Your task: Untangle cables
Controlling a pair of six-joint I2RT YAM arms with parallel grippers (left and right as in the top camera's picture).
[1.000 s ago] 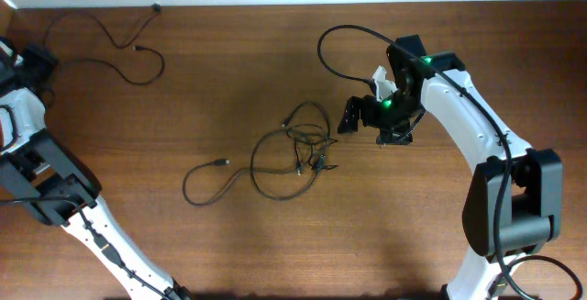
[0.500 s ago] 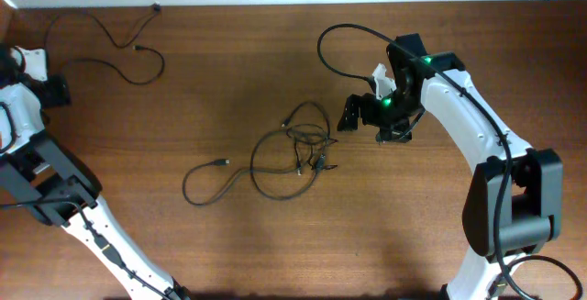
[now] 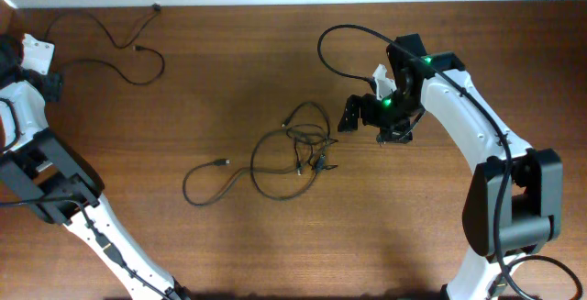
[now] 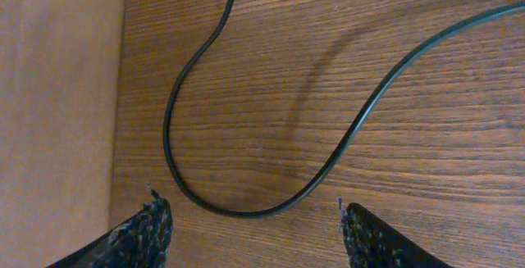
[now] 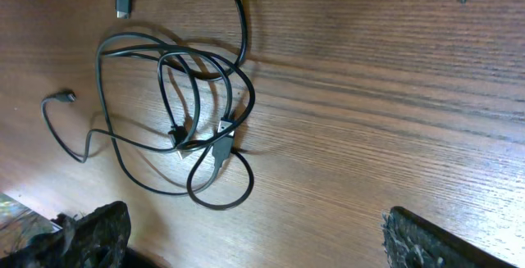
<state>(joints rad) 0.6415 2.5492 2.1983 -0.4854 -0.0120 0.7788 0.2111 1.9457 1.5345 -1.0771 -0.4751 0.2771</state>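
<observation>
A tangle of thin black cables (image 3: pixel 298 149) lies mid-table, with one strand trailing left to a silvery plug (image 3: pixel 220 163). It also shows in the right wrist view (image 5: pixel 197 112), with plugs bunched at its middle. My right gripper (image 3: pixel 351 116) is open and empty just right of the tangle, its jaws (image 5: pixel 254 235) spread over bare wood. One more thin cable lies loose at the far left. My left gripper (image 3: pixel 48 72) is at the table's left edge, open (image 4: pixel 250 219) and empty, with a curved bend of cable (image 4: pixel 246 211) between its fingertips.
The table's left edge (image 4: pixel 119 96) runs just beside my left gripper. The thick black robot cable (image 3: pixel 344 34) arcs above the right arm. The wooden table top (image 3: pixel 229 245) stretches toward the front.
My left wrist has shifted a little and turned a lot. The right arm and the tangle have not moved.
</observation>
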